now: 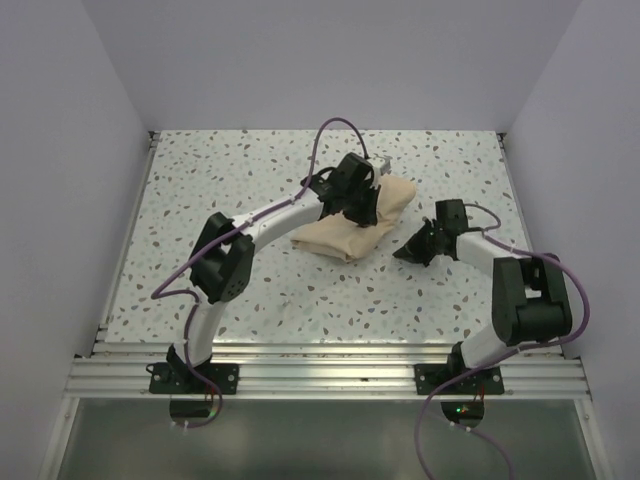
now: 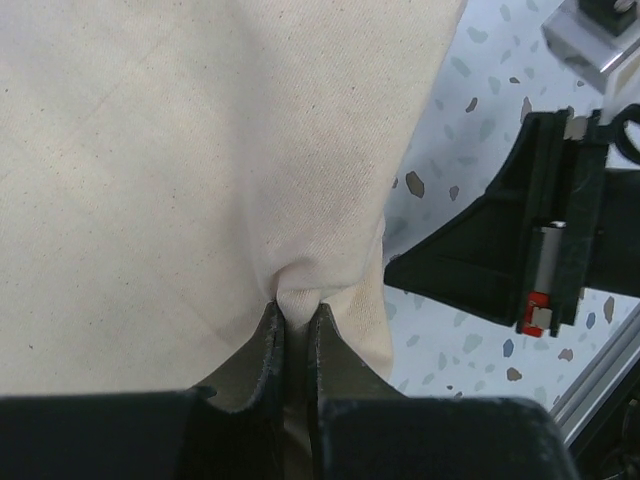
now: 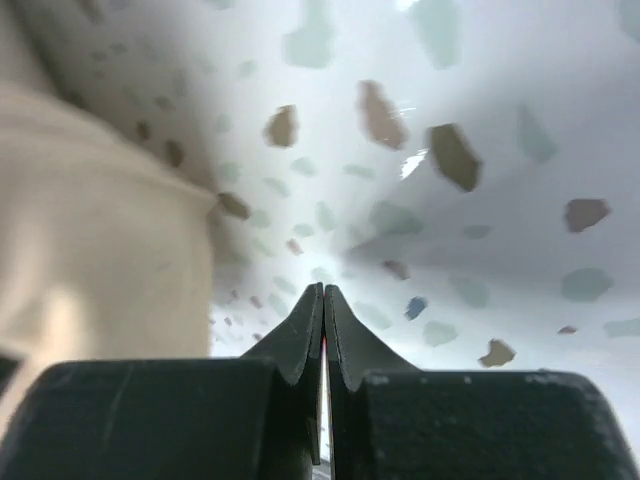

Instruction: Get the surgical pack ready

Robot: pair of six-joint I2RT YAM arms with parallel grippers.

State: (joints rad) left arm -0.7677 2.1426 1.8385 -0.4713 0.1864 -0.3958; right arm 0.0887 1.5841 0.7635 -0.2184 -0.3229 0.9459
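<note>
**Fold pinched on the left**

Left gripper nearly closed, nipping a small fold of the tan wrap sheet. Sheet bunched into a lumpy bundle near the middle of the speckled table. Right gripper fully closed, holding nothing, low over bare tabletop just beside the bundle's right edge.

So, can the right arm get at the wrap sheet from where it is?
Probably yes: the right end effector, shut, is just beside the wrap sheet with only bare table between them; it would need to open first.
</note>
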